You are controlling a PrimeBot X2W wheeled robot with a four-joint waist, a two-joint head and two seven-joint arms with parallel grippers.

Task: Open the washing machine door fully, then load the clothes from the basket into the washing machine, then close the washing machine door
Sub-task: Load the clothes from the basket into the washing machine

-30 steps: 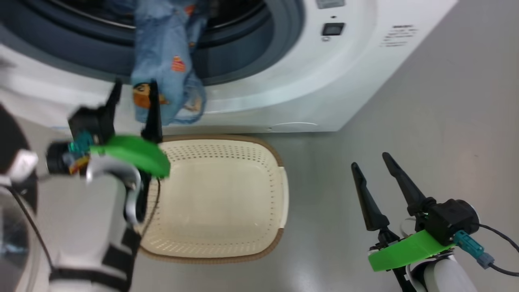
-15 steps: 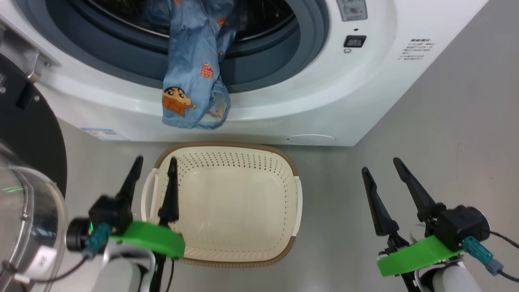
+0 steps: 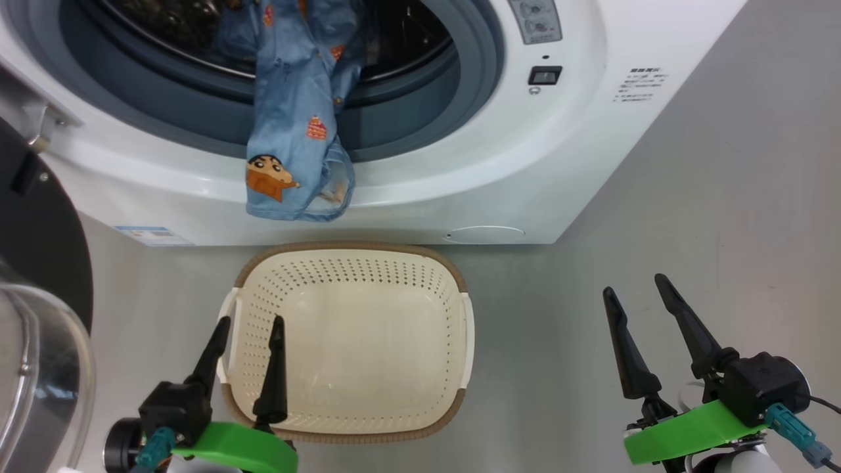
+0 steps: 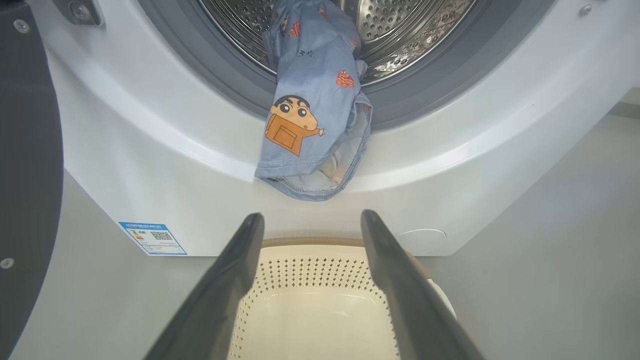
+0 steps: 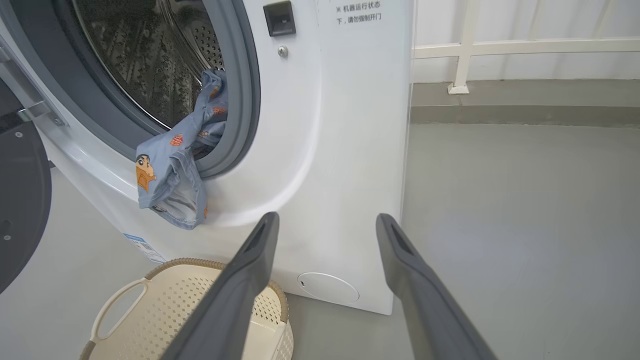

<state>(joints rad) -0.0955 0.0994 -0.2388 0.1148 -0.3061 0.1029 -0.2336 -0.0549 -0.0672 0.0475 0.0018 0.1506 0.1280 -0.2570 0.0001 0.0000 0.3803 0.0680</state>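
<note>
The washing machine (image 3: 539,164) stands with its mouth uncovered and the washing machine door (image 3: 36,256) swung wide at the left. The clothes (image 3: 295,138), light blue with cartoon figures, lie partly in the drum and hang over the grey gasket and white front (image 4: 310,115) (image 5: 172,170). The basket (image 3: 460,341) sits empty on the floor below. My left gripper (image 3: 251,322) is open over the basket's near left corner, holding nothing (image 4: 311,216). At the lower right, my right gripper (image 3: 634,284) is open and empty above the floor (image 5: 327,217).
Grey floor (image 3: 690,197) stretches to the right of the machine. A white railing (image 5: 465,50) stands beyond it in the right wrist view. A blue label (image 4: 152,237) marks the machine's lower left corner, close to the door's black rim (image 4: 25,150).
My left gripper has drawn back from the hanging clothes to the basket's near left corner, still open. The clothes stay draped from the drum. The head camera shifted; the right arm barely moved.
</note>
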